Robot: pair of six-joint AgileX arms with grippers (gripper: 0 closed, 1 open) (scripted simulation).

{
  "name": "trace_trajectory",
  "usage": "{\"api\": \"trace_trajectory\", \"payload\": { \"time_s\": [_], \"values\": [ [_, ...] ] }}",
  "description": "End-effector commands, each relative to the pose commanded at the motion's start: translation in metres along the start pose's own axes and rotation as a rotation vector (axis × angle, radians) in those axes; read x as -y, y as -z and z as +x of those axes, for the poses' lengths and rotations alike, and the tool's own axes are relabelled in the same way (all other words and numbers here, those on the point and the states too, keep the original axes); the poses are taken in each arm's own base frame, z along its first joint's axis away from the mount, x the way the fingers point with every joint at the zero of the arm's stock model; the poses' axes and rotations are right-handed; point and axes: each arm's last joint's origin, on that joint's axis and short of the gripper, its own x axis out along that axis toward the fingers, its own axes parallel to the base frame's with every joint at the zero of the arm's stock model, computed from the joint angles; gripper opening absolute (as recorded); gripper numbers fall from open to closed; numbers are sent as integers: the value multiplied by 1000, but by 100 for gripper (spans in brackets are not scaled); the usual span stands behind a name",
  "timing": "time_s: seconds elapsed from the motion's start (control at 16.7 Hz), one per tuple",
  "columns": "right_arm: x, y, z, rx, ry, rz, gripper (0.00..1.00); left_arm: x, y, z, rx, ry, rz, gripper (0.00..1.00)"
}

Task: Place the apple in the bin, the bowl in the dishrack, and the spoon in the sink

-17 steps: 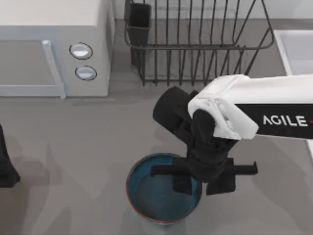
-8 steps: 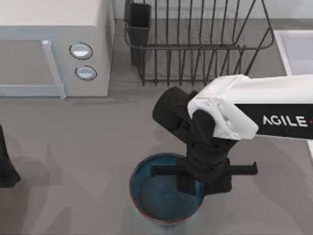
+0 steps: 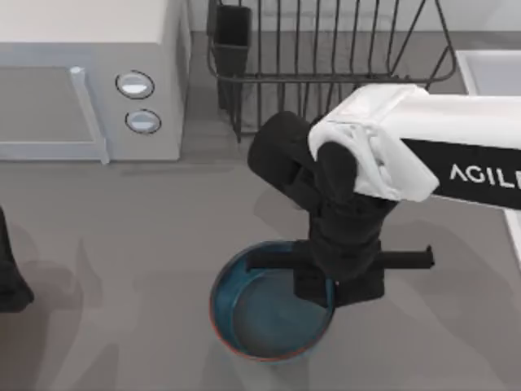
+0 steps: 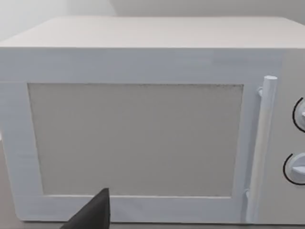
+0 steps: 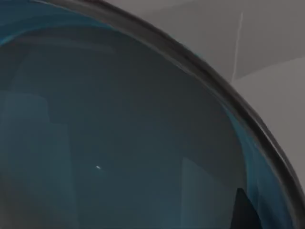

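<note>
The blue bowl [image 3: 260, 314] with its reddish-brown rim is at the table's front middle. My right gripper [image 3: 335, 287] reaches down from the right and is shut on the bowl's right rim. In the right wrist view the bowl's grey-blue inside [image 5: 119, 143] is very close, with a dark fingertip [image 5: 245, 210] at its edge. The dark wire dishrack [image 3: 326, 77] stands behind the arm at the back. The pale sink [image 3: 488, 77] lies at the back right. My left arm [image 3: 10, 277] is parked at the left edge. The apple, the spoon and the bin are out of view.
A white microwave [image 3: 89, 81] with two round knobs fills the back left; the left wrist view faces its door [image 4: 143, 119]. The dishrack's dark utensil cup [image 3: 231, 32] sits at its left corner. Bare grey tabletop [image 3: 146, 228] lies between microwave and bowl.
The right gripper's fingers closed on the bowl's rim. Arm and bowl then shifted together toward the back of the table. The left arm has not moved.
</note>
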Motion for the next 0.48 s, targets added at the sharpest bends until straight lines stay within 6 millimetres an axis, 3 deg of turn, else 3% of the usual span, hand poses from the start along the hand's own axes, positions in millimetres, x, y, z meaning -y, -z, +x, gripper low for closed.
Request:
{"api": "trace_trajectory", "payload": {
  "time_s": [0.3,0.48],
  "values": [
    [4,3,-54,-1,1,0,0,0,0,0,0,0,0,100],
    [5,3,-59,3,-3,0,0,0,0,0,0,0,0,100]
  ]
}}
